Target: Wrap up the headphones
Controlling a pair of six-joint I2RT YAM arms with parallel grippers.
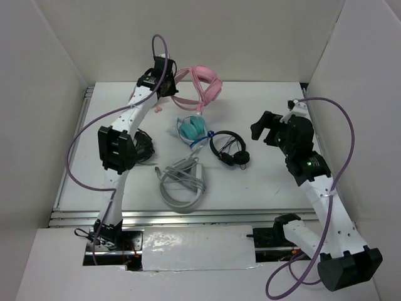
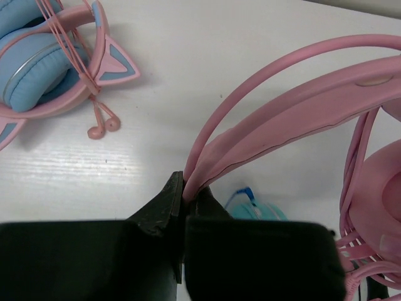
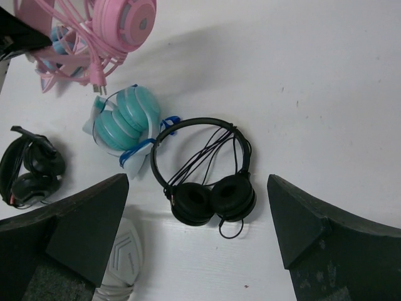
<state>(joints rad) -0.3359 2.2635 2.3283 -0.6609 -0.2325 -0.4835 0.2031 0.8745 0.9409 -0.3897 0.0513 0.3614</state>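
Your left gripper (image 2: 186, 199) is squeezing tight on the headphones (image 1: 202, 84). Its two dark fingers (image 2: 160, 210) are pinching the pink headband between them. From the top camera, you are holding the headphones at the far end of the table (image 1: 263, 182), near the back wall. The band is curving away from the gripper, and one big round pink cup (image 3: 123, 17) is showing at the top of the right wrist camera. The thin pink cable (image 3: 94, 59) is hanging in loose loops under that cup, with its plug pointing down.

Your right gripper (image 3: 197, 182) is standing wide open and is holding nothing. It is hovering over the right side of the table, well apart from the pink headphones. Its two fingers are sitting far apart, one at each side of the right wrist picture.

A black pair (image 3: 207, 179) is lying on the table below the right gripper, with its thin black wire across its band. A teal pair (image 3: 122, 122) is lying just beside it. A grey pair (image 1: 182, 185) is lying nearer to you in the middle. Another black pair (image 3: 31, 166) is lying by your left arm. A smaller pink pair with blue cups (image 2: 44, 69) and cat ears is lying near the left gripper, and small pink earbuds (image 2: 103, 124) are lying beside it.
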